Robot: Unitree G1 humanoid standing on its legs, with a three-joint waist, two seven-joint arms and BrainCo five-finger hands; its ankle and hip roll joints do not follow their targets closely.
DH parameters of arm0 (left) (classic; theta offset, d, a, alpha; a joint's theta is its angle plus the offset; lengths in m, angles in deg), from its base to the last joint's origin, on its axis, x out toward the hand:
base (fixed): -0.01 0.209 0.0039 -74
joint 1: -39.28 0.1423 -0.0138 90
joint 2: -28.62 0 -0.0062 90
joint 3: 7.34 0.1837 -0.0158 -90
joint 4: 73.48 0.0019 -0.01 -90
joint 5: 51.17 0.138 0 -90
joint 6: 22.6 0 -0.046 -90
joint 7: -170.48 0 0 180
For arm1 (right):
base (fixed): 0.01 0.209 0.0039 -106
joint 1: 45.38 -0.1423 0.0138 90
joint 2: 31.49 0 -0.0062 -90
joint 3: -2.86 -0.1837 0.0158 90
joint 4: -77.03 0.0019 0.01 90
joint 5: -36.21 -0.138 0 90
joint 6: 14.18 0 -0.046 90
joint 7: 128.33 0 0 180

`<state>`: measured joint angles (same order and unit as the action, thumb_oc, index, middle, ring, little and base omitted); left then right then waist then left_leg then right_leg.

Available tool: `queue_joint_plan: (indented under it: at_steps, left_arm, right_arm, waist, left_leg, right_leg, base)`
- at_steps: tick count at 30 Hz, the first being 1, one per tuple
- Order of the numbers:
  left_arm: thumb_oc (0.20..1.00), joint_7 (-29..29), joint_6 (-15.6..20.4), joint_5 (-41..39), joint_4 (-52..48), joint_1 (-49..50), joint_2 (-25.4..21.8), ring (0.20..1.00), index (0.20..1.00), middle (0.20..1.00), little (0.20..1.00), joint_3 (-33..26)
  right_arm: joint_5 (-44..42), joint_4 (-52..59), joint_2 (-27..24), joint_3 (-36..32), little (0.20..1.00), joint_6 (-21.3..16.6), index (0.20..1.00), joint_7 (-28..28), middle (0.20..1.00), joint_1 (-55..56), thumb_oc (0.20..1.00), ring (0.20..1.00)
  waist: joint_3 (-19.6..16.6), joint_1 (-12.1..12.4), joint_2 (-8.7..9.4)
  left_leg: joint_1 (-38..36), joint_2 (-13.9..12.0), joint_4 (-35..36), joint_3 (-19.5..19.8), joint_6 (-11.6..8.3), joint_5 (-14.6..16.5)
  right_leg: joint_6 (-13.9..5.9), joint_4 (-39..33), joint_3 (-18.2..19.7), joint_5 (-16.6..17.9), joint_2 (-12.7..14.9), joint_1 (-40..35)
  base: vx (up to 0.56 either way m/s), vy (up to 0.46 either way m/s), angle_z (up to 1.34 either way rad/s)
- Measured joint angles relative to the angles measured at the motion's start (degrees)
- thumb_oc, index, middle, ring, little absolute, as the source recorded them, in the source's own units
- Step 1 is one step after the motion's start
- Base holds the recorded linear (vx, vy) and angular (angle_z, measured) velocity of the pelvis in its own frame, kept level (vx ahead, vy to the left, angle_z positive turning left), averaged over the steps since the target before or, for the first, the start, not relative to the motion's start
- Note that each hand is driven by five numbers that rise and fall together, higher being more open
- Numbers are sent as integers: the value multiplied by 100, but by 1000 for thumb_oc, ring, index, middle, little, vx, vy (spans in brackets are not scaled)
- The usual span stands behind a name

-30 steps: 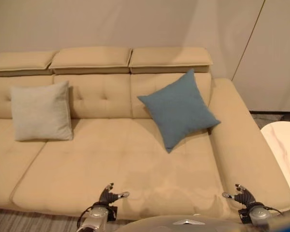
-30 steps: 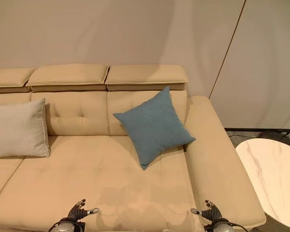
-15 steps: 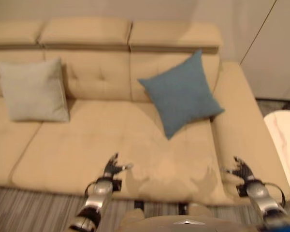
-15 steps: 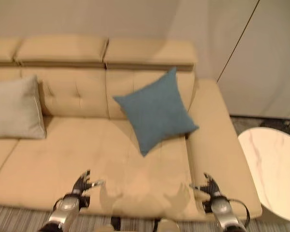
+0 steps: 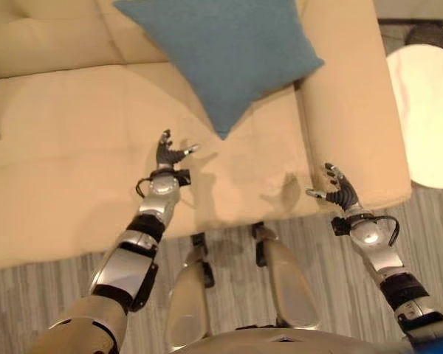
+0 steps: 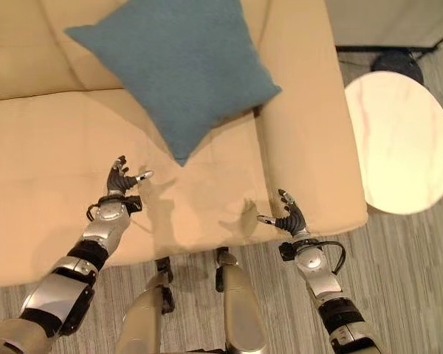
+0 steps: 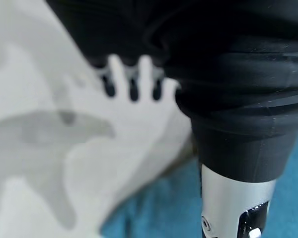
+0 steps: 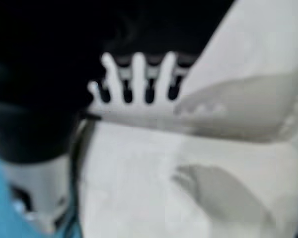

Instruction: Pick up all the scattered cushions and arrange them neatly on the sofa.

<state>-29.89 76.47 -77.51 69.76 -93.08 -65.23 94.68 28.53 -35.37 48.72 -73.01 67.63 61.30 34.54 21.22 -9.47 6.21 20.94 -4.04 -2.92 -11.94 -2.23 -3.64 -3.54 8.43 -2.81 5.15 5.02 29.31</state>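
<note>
1. A blue cushion (image 6: pixel 173 66) leans on one corner against the back of the beige sofa (image 6: pixel 52 162).
2. The left hand (image 6: pixel 120 179) and right hand (image 6: pixel 289 217) hover over the seat's front edge, fingers spread, holding nothing.
3. A round marble table (image 6: pixel 399 140) stands beside the sofa arm; no writing is legible.

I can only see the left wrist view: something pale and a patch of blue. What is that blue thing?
Observer: A blue cushion, standing on one corner on a beige sofa.
Operator: Is the robot holding it?
Observer: No. The left hand hovers open over the seat, just short of the cushion's lower corner.
Operator: And the other hand?
Observer: The right hand is open too, at the sofa's front right corner, with a round white table off to its right.
</note>
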Motion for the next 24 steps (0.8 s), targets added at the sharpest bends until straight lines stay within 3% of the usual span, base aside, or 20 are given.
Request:
queue_joint_plan:
  at_steps: [3, 5, 8, 15, 16, 17, 18, 19, 20, 21, 23, 24]
  left_arm:
    - [1000, -181, 24, -4, 513, -1063, -459, 1000, 1000, 1000, 1000, -111]
    - [1000, -264, 32, -2, 567, -1536, -686, 1000, 1000, 1000, 1000, -78]
    - [1000, -428, -102, 27, 1189, -1938, -535, 1000, 1000, 1000, 1000, -36]
    - [1000, -502, -163, 62, 1083, -2028, -490, 1000, 1000, 1000, 1000, 91]
    - [686, -504, -140, 30, 1035, -2057, -426, 686, 686, 686, 686, 125]
    - [598, -507, -127, -7, 970, -2053, -388, 598, 598, 598, 598, 125]
    - [376, -510, -116, -12, 896, -2022, -410, 376, 376, 376, 376, 115]
    - [294, -497, -109, -17, 855, -2019, -354, 294, 294, 294, 294, 144]
    - [307, -507, -92, -35, 820, -1987, -317, 307, 307, 307, 307, 140]
    - [501, -502, -90, -110, 758, -1982, -289, 501, 501, 501, 501, 146]
    - [1000, -500, -81, -186, 579, -1954, -304, 1000, 1000, 1000, 1000, 152]
    - [1000, -499, -66, -187, 516, -1949, -247, 1000, 1000, 1000, 1000, 159]
  right_arm:
    - [-168, 1472, -73, -28, 1000, -196, 1000, -193, 1000, 560, 1000, 1000]
    - [-248, 1536, -137, -128, 1000, -308, 1000, -278, 1000, 582, 1000, 1000]
    - [-408, 1346, -257, -123, 1000, -317, 1000, -376, 1000, 500, 1000, 1000]
    - [-465, 1357, -605, -237, 1000, -473, 1000, -418, 1000, 254, 1000, 1000]
    - [-465, 1355, -631, -222, 1000, -472, 1000, -427, 1000, 216, 1000, 1000]
    - [-466, 1353, -632, -231, 1000, -476, 1000, -424, 1000, 188, 1000, 1000]
    - [-466, 1353, -636, -231, 1000, -479, 1000, -421, 1000, 189, 1000, 1000]
    - [-463, 1360, -640, -227, 1000, -479, 1000, -425, 1000, 171, 1000, 1000]
    - [-461, 1348, -635, -228, 1000, -480, 1000, -423, 1000, 171, 1000, 1000]
    - [-461, 1343, -636, -238, 1000, -483, 1000, -420, 1000, 171, 1000, 1000]
    - [-458, 1335, -649, -232, 1000, -481, 1000, -410, 1000, 175, 1000, 1000]
    - [-449, 1292, -643, -232, 1000, -481, 1000, -412, 1000, 169, 1000, 1000]
  waist:
    - [89, -426, 192]
    - [183, -604, 367]
    - [280, -638, 448]
    - [153, -500, 317]
    - [135, -465, 297]
    - [118, -454, 285]
    - [54, -432, 272]
    - [47, -422, 270]
    - [-44, -431, 263]
    - [-74, -427, 263]
    - [-86, -420, 263]
    - [-194, -427, 260]
  left_leg:
    - [466, -28, -140, -56, -13, 41]
    - [823, -62, -321, -32, -24, 63]
    - [1025, -125, -398, -6, -51, 84]
    - [1652, -120, -603, 167, -69, 87]
    - [1733, -114, -616, 217, -81, 115]
    - [1797, -101, -641, 239, -77, 103]
    - [1866, -98, -674, 242, -76, 117]
    - [1913, -99, -725, 258, -74, 139]
    - [1979, -90, -725, 259, -75, 139]
    - [2015, -86, -736, 255, -66, 126]
    - [2058, -80, -767, 263, -59, 145]
    - [2155, -75, -769, 265, -59, 144]
  right_leg:
    - [-59, -46, 84, 76, -32, 433]
    - [-19, -43, 88, 146, -46, 695]
    - [13, -59, 78, 168, -97, 850]
    - [62, 23, 40, 199, -77, 1375]
    - [65, 25, 44, 203, -81, 1447]
    - [78, 31, 34, 215, -70, 1495]
    - [67, 65, 36, 204, -61, 1573]
    - [68, 63, 36, 205, -61, 1590]
    - [73, 59, 41, 219, -55, 1659]
    - [70, 69, 42, 231, -51, 1689]
    - [49, 93, 42, 214, -38, 1726]
    - [42, 95, 54, 228, -36, 1826]
  base:
    - [12, 0, -9]
    - [24, -18, -3]
    - [5, -2, -1]
    - [43, 0, 5]
    - [17, -2, 6]
    - [26, 11, 4]
    - [108, 22, 5]
    - [-59, -23, 1]
    - [0, 0, 0]
    - [0, 0, 0]
    - [-2, -9, 1]
    - [-78, -25, 0]
